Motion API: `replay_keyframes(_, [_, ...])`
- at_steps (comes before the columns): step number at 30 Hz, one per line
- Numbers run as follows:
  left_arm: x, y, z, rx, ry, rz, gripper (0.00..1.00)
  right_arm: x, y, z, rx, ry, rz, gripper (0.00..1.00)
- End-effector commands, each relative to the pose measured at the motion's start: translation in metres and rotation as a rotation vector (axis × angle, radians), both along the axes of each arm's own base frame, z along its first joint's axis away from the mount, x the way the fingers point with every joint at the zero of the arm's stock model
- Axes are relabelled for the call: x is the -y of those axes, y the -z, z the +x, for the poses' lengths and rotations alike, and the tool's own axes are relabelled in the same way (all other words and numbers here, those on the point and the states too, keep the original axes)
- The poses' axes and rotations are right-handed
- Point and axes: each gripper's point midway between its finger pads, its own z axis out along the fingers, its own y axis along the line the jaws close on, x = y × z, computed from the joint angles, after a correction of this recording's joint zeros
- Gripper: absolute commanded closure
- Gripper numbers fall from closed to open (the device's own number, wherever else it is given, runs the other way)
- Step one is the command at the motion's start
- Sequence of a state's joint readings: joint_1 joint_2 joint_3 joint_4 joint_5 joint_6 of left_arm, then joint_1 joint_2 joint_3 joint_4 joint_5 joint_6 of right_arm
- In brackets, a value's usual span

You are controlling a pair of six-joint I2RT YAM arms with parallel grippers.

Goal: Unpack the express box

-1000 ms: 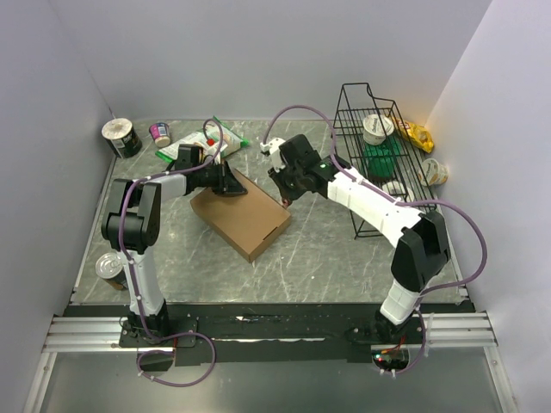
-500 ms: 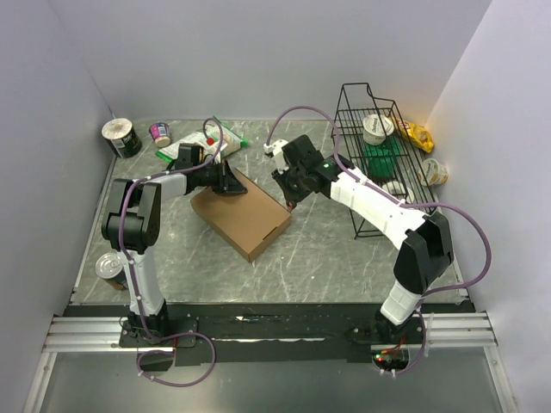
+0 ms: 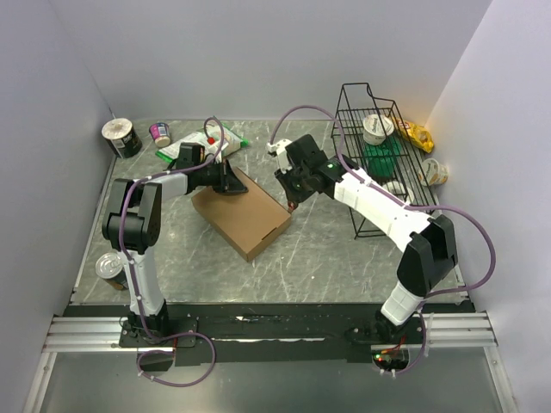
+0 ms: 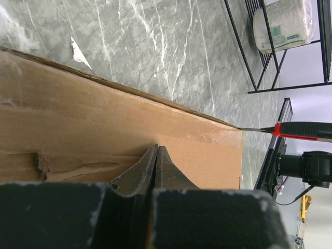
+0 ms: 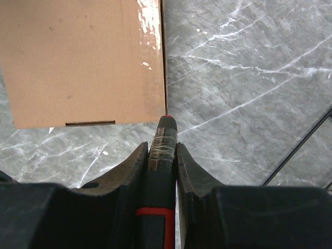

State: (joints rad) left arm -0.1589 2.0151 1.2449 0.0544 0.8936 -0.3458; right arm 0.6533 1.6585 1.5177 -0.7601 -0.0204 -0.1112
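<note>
The express box (image 3: 245, 213) is a flat brown cardboard mailer lying closed on the marble table. It fills the lower left of the left wrist view (image 4: 119, 135) and shows at upper left in the right wrist view (image 5: 83, 57). My left gripper (image 3: 231, 183) is shut, its fingertips (image 4: 156, 148) resting on the box's far top face. My right gripper (image 3: 293, 200) is shut on a black-and-red cutter tool (image 5: 162, 171). The tool's tip (image 5: 166, 116) sits at the box's right corner edge. The tool also shows in the left wrist view (image 4: 290, 129).
A black wire rack (image 3: 379, 159) with cups and a green item stands at right. A green-and-white snack bag (image 3: 196, 144), a can (image 3: 122, 136) and a small cup (image 3: 160, 132) lie at back left. Another can (image 3: 110, 267) sits at front left. A yellow packet (image 3: 418, 133) and a cup (image 3: 433, 171) lie beyond the rack.
My right gripper with the tool has shifted slightly right along the box's edge. The left gripper and box have stayed in place.
</note>
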Motion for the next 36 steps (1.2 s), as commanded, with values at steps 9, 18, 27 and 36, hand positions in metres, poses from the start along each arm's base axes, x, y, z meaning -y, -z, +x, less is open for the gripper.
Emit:
replay_keyframes(9, [-0.031,0.031,0.025,0.038,-0.117,0.173,0.96,0.062,-0.040,-0.039,-0.031,0.086,-0.099,1.00])
replay_keyframes(18, [-0.002,-0.082,0.013,0.208,0.089,-0.030,0.47,0.080,-0.042,-0.013,0.031,0.131,-0.059,1.00])
replay_keyframes(27, [-0.059,-0.138,0.038,0.295,-0.089,0.307,0.28,0.061,-0.092,0.085,0.255,0.160,0.141,1.00])
replay_keyframes(36, [-0.129,-0.085,-0.017,0.031,-0.232,0.465,0.24,0.046,-0.099,0.120,0.303,0.178,0.323,1.00])
